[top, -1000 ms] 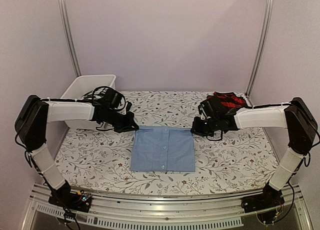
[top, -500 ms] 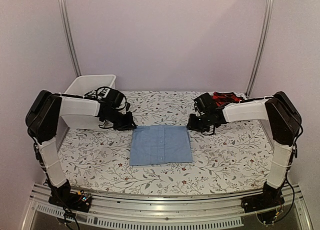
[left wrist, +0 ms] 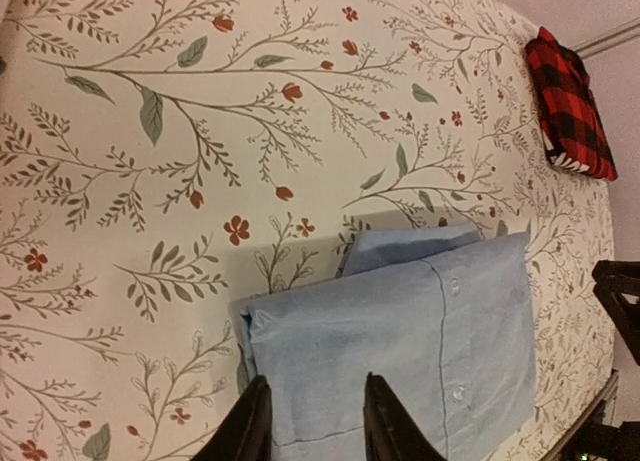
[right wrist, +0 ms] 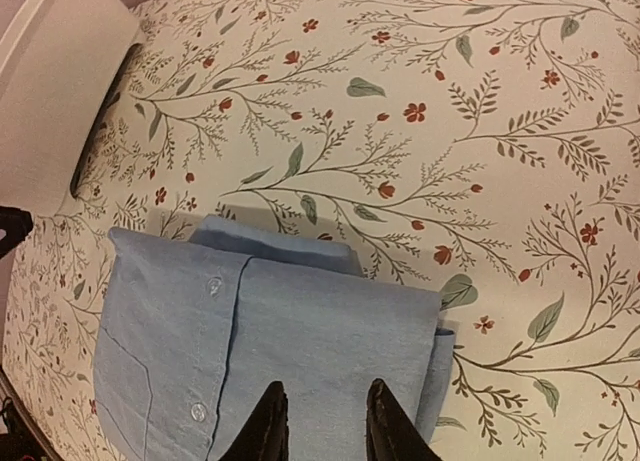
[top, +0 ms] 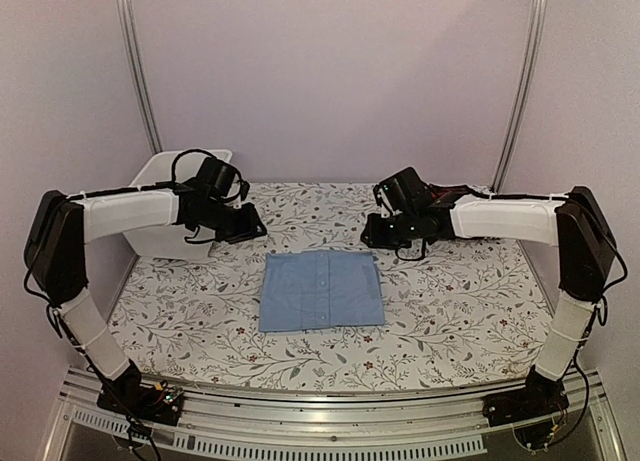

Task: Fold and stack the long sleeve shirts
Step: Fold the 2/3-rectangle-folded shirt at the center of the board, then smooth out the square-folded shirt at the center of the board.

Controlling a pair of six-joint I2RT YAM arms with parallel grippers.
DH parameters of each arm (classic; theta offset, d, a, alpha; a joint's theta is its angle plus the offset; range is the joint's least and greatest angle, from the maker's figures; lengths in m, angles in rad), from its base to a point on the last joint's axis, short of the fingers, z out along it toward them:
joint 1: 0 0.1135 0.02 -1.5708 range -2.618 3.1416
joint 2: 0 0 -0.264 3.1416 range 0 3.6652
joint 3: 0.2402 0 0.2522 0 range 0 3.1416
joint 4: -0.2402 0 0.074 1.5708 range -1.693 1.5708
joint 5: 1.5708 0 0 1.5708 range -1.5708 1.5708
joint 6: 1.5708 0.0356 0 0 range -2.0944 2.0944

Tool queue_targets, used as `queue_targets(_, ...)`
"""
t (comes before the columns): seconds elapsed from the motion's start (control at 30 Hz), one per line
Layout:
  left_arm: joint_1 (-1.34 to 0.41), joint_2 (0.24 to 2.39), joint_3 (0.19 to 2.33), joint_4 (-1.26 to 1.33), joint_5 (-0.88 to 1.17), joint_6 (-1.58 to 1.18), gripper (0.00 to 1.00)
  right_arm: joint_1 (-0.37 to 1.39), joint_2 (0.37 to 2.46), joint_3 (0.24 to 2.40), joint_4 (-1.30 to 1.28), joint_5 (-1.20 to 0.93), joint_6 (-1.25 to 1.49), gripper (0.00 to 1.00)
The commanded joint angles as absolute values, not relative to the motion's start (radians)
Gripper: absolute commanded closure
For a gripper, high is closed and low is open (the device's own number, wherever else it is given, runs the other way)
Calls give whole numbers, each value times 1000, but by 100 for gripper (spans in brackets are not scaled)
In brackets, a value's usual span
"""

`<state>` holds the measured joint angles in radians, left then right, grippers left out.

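your flower-printed counter (top: 450, 311) carries a white plastic bin (top: 160, 176) at its far left corner. the plain light blue button-up shirt (top: 322, 289) lies folded into a rectangle at the counter's middle. the red-and-black plaid shirt (left wrist: 572, 106) sits folded at the far right corner. your left gripper (left wrist: 315, 421) and right gripper (right wrist: 320, 421) hover by the blue shirt's far corners, fingers apart, holding nothing.

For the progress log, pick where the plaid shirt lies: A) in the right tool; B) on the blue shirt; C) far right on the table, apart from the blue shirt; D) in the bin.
C: the plaid shirt lies at the table's far right corner, clear of the blue shirt.
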<state>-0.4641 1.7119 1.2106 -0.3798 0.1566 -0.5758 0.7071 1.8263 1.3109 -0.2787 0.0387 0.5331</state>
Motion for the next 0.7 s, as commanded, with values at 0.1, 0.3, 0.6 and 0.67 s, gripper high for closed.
queue_targets(0.1, -574, 1760, 1203, -359, 263, -606, 90, 745, 1945, 1383, -235, -85, 538, 82)
queue_targets(0.3, -577, 1869, 1251, -336, 307, -608, 94, 730, 2080, 1471, -221, -132, 539, 84)
queue_targets(0.6, -526, 2065, 1402, -380, 273, -565, 96, 636, 2183, 1487, -187, -191, 571, 83)
queue_targets(0.67, -507, 2084, 1414, -387, 263, -560, 96, 618, 2197, 1484, -181, -212, 584, 83)
